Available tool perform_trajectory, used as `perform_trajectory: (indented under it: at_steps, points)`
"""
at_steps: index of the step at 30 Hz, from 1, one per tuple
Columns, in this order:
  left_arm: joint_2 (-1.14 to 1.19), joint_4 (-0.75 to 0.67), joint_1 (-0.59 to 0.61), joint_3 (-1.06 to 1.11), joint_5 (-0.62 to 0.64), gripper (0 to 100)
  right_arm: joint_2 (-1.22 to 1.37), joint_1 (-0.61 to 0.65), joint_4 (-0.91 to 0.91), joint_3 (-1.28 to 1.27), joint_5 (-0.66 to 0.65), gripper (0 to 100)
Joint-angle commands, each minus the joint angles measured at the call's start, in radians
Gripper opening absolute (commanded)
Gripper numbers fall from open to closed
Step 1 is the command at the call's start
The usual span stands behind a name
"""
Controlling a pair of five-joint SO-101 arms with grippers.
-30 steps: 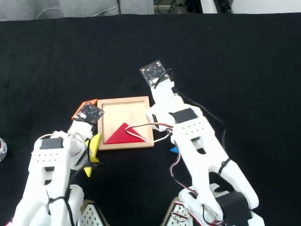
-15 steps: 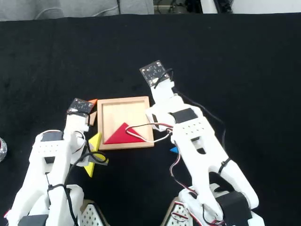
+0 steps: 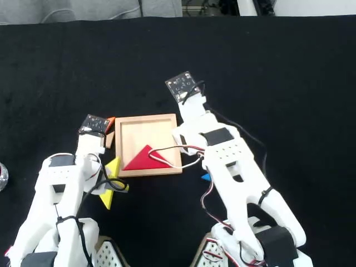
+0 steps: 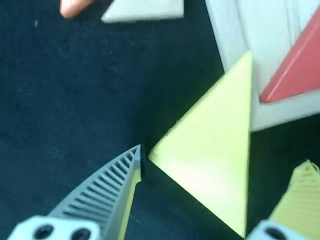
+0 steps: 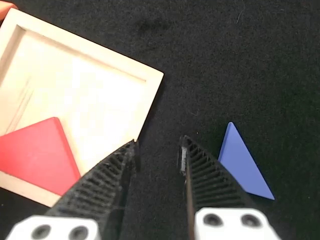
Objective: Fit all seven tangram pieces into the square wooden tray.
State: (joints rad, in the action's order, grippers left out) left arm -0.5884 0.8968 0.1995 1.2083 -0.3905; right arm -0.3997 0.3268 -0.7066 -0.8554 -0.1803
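Note:
The square wooden tray (image 3: 146, 117) lies mid-table with a red triangle (image 3: 144, 159) in its near part. A yellow triangle (image 3: 113, 166) rests against the tray's left side. In the left wrist view its tip overlaps the tray rim (image 4: 232, 55) beside the red triangle (image 4: 295, 70). My left gripper (image 4: 222, 159) is open and straddles the yellow triangle (image 4: 210, 160), with a gap at one finger. My right gripper (image 5: 157, 150) hangs slightly open over bare cloth, between the tray's edge (image 5: 150, 95) and a blue triangle (image 5: 242, 162).
An orange piece (image 3: 109, 120) and a pale wooden piece (image 3: 109, 139) lie left of the tray's far corner. The blue triangle (image 3: 206, 177) lies under the right arm. A black cloth covers the table, with free room to the far side and right.
The left arm has turned and opened its gripper wider around the yellow triangle beside the tray. The right arm has not moved.

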Motion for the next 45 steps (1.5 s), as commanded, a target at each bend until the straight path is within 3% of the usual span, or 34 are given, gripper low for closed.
perform_trajectory:
  at_steps: [1, 14, 21, 27, 33, 45]
  points:
    - [0.002, -0.020, 0.030, -0.048, 0.011, 44, -0.030, -0.012, 0.018, 0.004, -0.009, 13.7]
    - [0.078, 0.009, -0.076, -0.067, 0.011, 39, -0.030, -0.012, 0.018, 0.004, -0.009, 13.7]
    - [0.245, 0.064, -0.025, -0.177, 0.009, 42, -0.031, -0.012, 0.018, -0.010, -0.009, 13.7]
    - [0.239, 0.066, -0.031, -0.182, 0.011, 42, -0.031, -0.012, 0.018, -0.010, -0.009, 13.7]
    - [0.239, 0.066, -0.031, -0.180, 0.012, 34, -0.031, -0.012, 0.020, -0.010, -0.009, 13.7]
    - [0.236, 0.063, -0.031, -0.182, 0.012, 32, -0.031, -0.012, 0.020, -0.010, -0.009, 13.7]
